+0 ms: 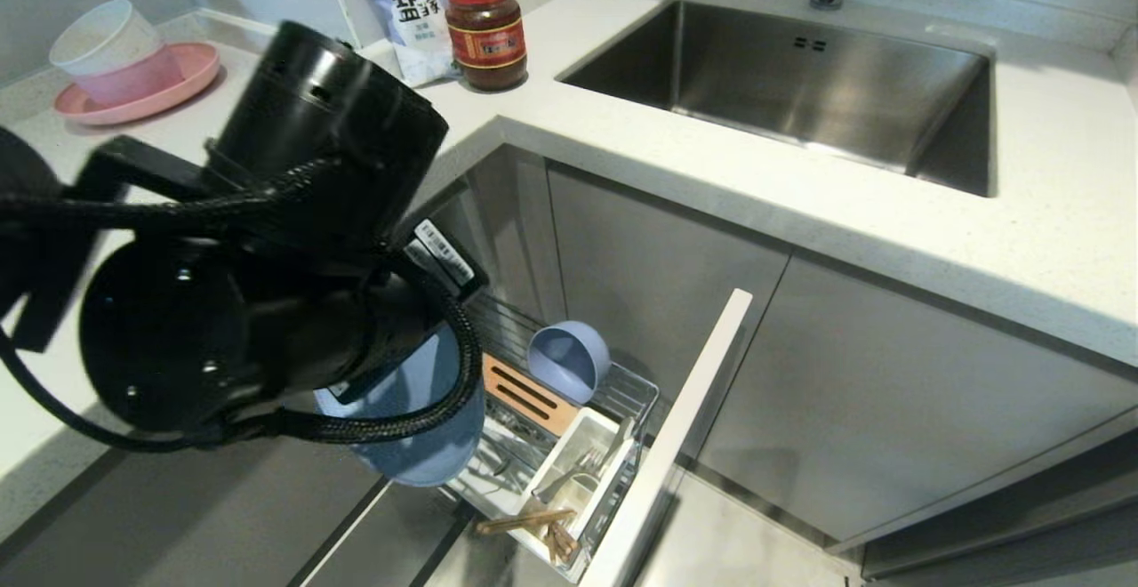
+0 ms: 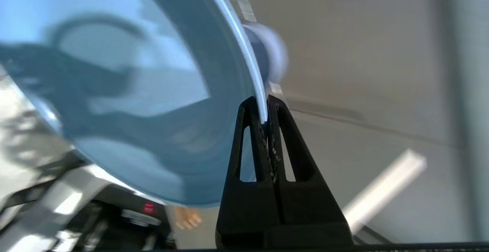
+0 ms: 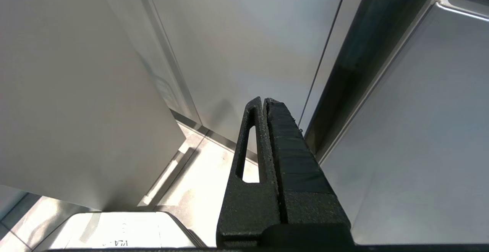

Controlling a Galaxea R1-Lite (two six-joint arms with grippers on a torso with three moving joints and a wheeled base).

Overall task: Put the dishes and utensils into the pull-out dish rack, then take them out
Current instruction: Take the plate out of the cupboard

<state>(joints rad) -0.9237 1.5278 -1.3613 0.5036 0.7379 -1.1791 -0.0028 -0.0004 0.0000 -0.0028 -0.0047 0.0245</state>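
The left gripper pinches the wide light-blue plastic plate's rim; lift it straight, clear of the chrome wire rack.

**Words You Can Read**

The white and blue bag at the back of the counter has big dark Chinese letters on it; the first one is 盐. The jar with the red lid has a red and yellow label, too small to read. A white barcode sticker sits on the black arm.
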